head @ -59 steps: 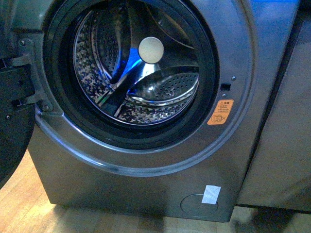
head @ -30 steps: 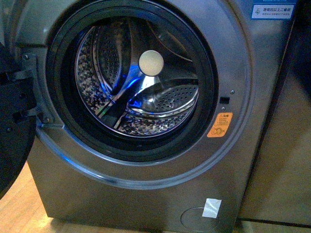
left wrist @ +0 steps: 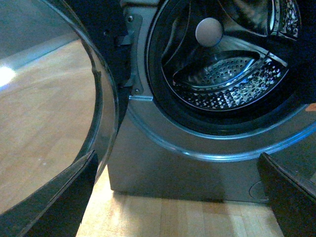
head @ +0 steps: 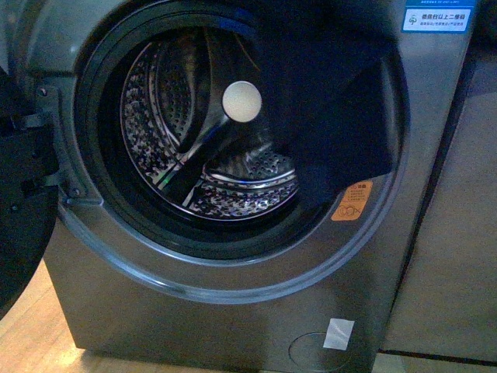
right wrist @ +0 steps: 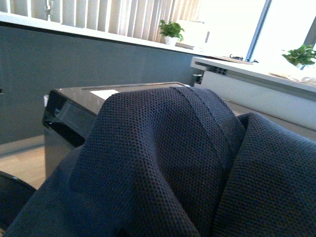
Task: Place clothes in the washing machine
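As the clothes (head: 330,116) hang at upper right of the front view, across the right porthole rim of the washing machine (head: 194,311), I judge them light, limp, best pinched at a bunched fold; right hand hidden under fabric, can't tell its grip; left hand (left wrist: 176,157) spread, empty

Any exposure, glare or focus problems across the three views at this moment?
Front view: dim and bluish, the clothes a soft-edged dark mass over the upper right of the porthole of the washing machine. Left wrist view: a bright glare spot shows in the door glass; the drum is sharp. Right wrist view: the clothes' weave is crisp, the windows blown out white.
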Controlling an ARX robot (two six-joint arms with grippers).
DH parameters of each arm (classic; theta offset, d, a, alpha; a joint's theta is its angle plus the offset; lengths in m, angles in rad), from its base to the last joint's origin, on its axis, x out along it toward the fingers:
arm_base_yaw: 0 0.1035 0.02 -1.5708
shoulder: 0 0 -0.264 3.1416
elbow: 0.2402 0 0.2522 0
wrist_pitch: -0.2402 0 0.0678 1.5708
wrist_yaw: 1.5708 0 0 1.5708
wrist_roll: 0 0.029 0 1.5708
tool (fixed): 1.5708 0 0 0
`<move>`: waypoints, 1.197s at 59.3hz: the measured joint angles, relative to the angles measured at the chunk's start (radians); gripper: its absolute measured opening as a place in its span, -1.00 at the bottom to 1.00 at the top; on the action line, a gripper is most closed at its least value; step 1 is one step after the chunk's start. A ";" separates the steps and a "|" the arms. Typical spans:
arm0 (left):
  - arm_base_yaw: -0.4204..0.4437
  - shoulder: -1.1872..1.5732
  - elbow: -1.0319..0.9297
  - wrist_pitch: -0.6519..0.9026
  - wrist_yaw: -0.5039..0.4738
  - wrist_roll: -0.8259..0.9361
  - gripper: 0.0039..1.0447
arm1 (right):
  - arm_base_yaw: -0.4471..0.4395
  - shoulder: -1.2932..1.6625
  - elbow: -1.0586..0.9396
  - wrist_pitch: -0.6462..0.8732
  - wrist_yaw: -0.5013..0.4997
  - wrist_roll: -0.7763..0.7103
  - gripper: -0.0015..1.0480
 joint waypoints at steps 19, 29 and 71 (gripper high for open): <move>0.000 0.000 0.000 0.000 0.000 0.000 0.88 | 0.042 0.074 -0.108 0.146 -0.028 0.011 -0.77; 0.000 0.000 0.000 0.000 0.000 0.000 0.88 | 0.042 0.071 -0.108 0.147 -0.027 0.011 -0.77; 0.201 0.890 0.436 0.762 0.659 -0.481 0.88 | 0.042 0.071 -0.108 0.147 -0.027 0.011 -0.77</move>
